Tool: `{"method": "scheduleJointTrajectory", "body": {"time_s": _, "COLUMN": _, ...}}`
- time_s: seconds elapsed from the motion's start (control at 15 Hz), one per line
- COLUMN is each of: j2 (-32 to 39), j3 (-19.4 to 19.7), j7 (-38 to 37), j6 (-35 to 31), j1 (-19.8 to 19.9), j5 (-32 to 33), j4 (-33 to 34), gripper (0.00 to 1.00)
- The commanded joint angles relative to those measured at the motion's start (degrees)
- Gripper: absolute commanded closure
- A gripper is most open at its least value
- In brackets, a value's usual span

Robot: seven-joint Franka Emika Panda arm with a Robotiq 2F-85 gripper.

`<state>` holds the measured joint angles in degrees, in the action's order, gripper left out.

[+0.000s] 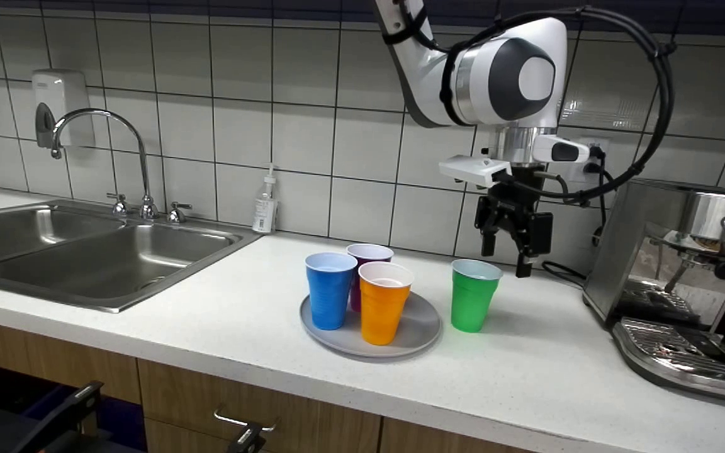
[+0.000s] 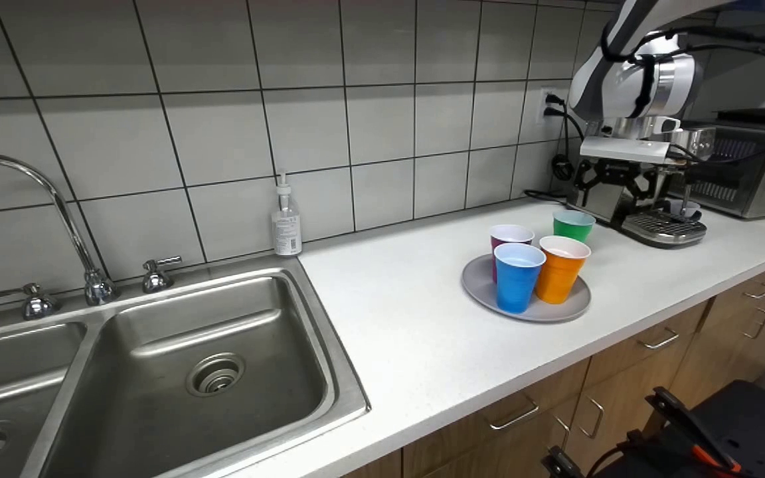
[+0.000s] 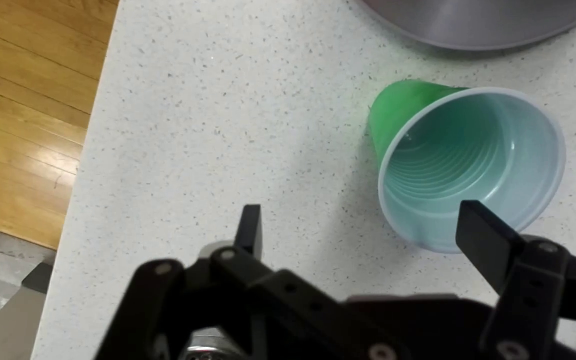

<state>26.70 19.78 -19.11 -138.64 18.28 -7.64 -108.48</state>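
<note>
My gripper (image 1: 506, 257) is open and holds nothing. In the wrist view its fingers (image 3: 363, 225) are wide apart, with the right finger overlapping the rim of a green cup (image 3: 448, 165). In an exterior view the gripper is higher than the green cup (image 1: 474, 299) and to its right. The green cup stands upright on the counter beside a grey plate (image 1: 422, 327). A blue cup (image 1: 330, 292), an orange cup (image 1: 382, 314) and a purple cup (image 1: 369, 253) stand upright on the plate. The purple cup is partly hidden behind the other two.
An espresso machine (image 1: 646, 251) stands right of the gripper, with a cable (image 1: 564, 272) by the wall. A double sink (image 1: 117, 258) with a faucet (image 1: 139, 151) is at the left. A soap bottle (image 1: 265, 204) stands by the tiled wall. A microwave (image 2: 754, 172) stands beyond the espresso machine.
</note>
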Motion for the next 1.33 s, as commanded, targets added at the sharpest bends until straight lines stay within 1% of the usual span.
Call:
{"method": "scheduleJointTrajectory", "body": {"time_s": 0.0, "j2": 2.78, "j3": -1.36, "j7": 2.12, "j6": 3.17, "j1": 1.77, "j5": -1.11, "j4": 4.35, "gripper": 0.00}}
{"method": "scheduleJointTrajectory", "body": {"time_s": 0.73, "j2": 7.57, "j3": -1.67, "j7": 2.17, "j6": 5.17, "j1": 2.54, "j5": -0.80, "j4": 8.80, "gripper": 0.00}}
{"method": "scheduleJointTrajectory", "body": {"time_s": 0.87, "j2": 8.18, "j3": -1.79, "j7": 2.26, "j6": 5.44, "j1": 2.66, "j5": -0.86, "j4": 9.37, "gripper": 0.11}}
{"method": "scheduleJointTrajectory", "body": {"time_s": 1.0, "j2": 8.70, "j3": -1.87, "j7": 2.30, "j6": 5.68, "j1": 2.75, "j5": -0.87, "j4": 9.85, "gripper": 0.06}}
{"method": "scheduleJointTrajectory", "body": {"time_s": 1.07, "j2": 8.97, "j3": -1.88, "j7": 2.28, "j6": 5.82, "j1": 2.78, "j5": -0.86, "j4": 10.10, "gripper": 0.07}}
{"method": "scheduleJointTrajectory", "body": {"time_s": 1.13, "j2": 9.27, "j3": -1.91, "j7": 2.28, "j6": 5.95, "j1": 2.82, "j5": -0.87, "j4": 10.39, "gripper": 0.14}}
{"method": "scheduleJointTrajectory", "body": {"time_s": 1.2, "j2": 9.58, "j3": -1.93, "j7": 2.29, "j6": 6.14, "j1": 2.88, "j5": -0.91, "j4": 10.69, "gripper": 0.32}}
{"method": "scheduleJointTrajectory", "body": {"time_s": 1.27, "j2": 9.80, "j3": -1.93, "j7": 2.28, "j6": 6.37, "j1": 2.94, "j5": -0.94, "j4": 10.96, "gripper": 0.36}}
